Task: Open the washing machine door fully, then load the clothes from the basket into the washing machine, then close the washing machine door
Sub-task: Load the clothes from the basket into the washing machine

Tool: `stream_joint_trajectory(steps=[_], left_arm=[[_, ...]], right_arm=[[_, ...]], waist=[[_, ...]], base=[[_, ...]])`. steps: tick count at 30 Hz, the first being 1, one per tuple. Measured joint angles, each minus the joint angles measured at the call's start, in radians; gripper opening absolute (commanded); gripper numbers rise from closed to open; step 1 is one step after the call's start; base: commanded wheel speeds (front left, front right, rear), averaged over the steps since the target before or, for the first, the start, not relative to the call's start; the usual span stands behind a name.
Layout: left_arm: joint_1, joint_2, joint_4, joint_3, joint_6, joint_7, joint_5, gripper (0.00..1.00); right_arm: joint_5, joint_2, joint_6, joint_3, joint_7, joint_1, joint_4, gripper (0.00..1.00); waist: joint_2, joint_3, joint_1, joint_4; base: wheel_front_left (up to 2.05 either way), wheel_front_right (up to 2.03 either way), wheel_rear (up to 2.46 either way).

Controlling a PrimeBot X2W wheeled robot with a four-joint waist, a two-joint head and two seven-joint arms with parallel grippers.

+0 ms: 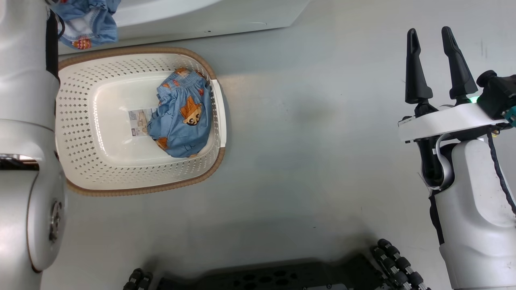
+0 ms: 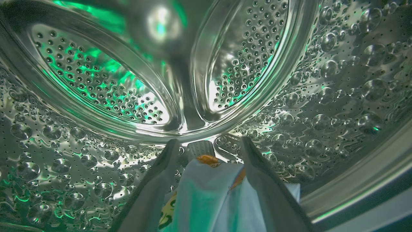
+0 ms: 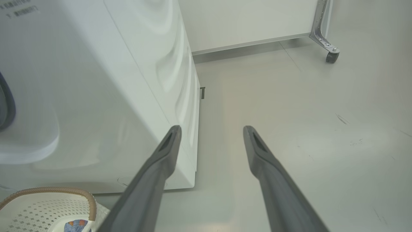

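Observation:
My left gripper [image 2: 210,141] is inside the washing machine's steel drum [image 2: 338,80]. Its fingers stand open, and a light-blue garment [image 2: 209,193] lies loosely between them. In the head view that garment [image 1: 86,20] hangs at the top left, beside my pale left arm and the white washing machine [image 1: 201,16]. A second printed garment [image 1: 179,117] lies in the cream basket [image 1: 80,169] on the floor. My right gripper [image 1: 429,31] is open and empty, far to the basket's right; its fingers [image 3: 161,167] point past the washing machine's corner [image 3: 96,80]. I cannot make out the washing machine door.
Bare grey floor [image 1: 314,141] stretches between the basket and my right arm. My dark wheeled base [image 1: 282,278] shows at the bottom edge. A white panel on a caster [image 3: 331,56] stands beyond the machine. The basket's rim [image 3: 48,191] sits close to the machine's front.

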Motion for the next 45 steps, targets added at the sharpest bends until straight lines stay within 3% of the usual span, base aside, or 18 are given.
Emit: stream_joint_trajectory(steps=[19,25,45], left_arm=[[0.147,-0.002,-0.033,-0.009,-0.007,-0.088,-0.005,1.00],[0.198,-0.026,-0.053,-0.043,-0.007,-0.096,0.021,1.00],[0.410,-0.006,-0.291,0.020,0.039,-0.100,0.018,1.00]], right_arm=[[-0.003,-0.001,0.000,-0.007,0.000,0.005,0.002,1.00],[-0.003,-0.003,0.000,-0.008,0.000,0.007,0.002,1.00],[-0.012,-0.006,0.000,0.003,0.000,0.009,0.001,1.00]], waist=[[0.0000,-0.055,0.0000,0.043],[0.0000,-0.064,0.0000,0.052],[0.0000,-0.070,0.0000,0.064]], base=[[0.00,0.00,0.00],[0.00,0.00,0.00],[0.00,0.00,0.00]])
